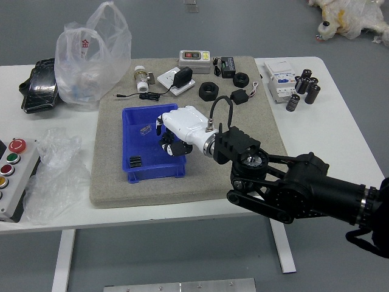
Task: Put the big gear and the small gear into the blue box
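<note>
Currently, in the head view, you have the right hand (188,126) over the right side of the blue box (155,173), so this looks like the placing step. Whether the hand is clamped on a gear or has nothing in it, you can't tell: dark shapes at its far end blend together. If it does carry one, your next move is to lower it a little inside the right wall and let go, then lift clear without snagging the rim.

As for the gears themselves, you can't name either with certainty. A dark ribbed piece (135,161) lies in the box by its near left corner, and a small greyish piece (146,129) lies farther back; one may be a gear. Two black rings, a thicker ring (208,91) and a thinner ring (240,79), lie on the far part of the mat (219,176), and you'd want to check those aren't your targets.

The right arm (304,191) comes in from the right, crossing the near edge of the counter (91,217). The hand points left, its white back up, sloping down toward the box floor, with a black cable (213,109) looping above the wrist.
</note>
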